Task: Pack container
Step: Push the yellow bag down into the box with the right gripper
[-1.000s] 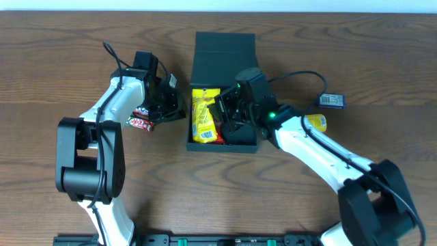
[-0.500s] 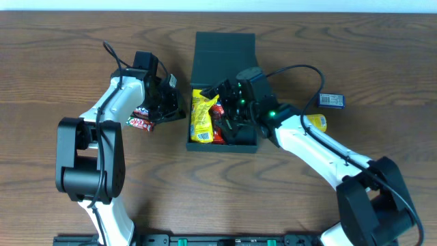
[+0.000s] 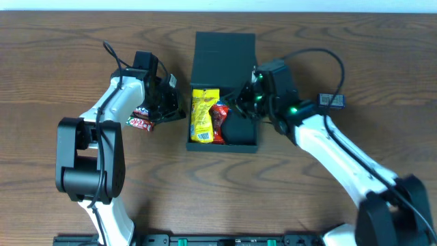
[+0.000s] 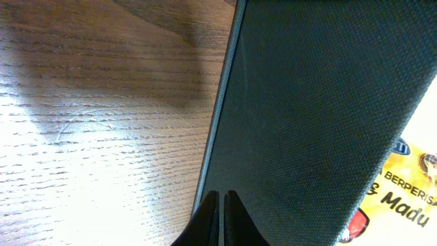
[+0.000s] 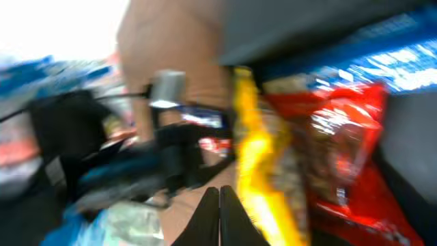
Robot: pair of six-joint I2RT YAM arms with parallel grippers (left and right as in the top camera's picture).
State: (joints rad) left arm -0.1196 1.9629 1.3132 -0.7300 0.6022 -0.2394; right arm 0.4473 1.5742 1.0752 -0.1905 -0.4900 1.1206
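The dark teal container (image 3: 240,141) lies open mid-table, its flap lid (image 3: 224,58) folded back. Inside lie a yellow snack packet (image 3: 203,115) and a red packet (image 3: 218,121). My left gripper (image 3: 171,109) is shut and empty, its tips against the container's left outer wall (image 4: 307,116). My right gripper (image 3: 243,102) is shut and empty, raised above the container's right half. The blurred right wrist view shows the yellow packet (image 5: 263,164) and the red packet (image 5: 334,150) below its fingers (image 5: 219,205).
A red KitKat bar (image 3: 141,121) lies left of the container, by the left arm. A blue packet (image 3: 332,100) and a yellow packet (image 3: 315,122) lie to the right, near the right arm.
My right gripper has lifted out of the container and drawn back to the right, leaving the red packet beside the yellow one. The left arm has not moved.
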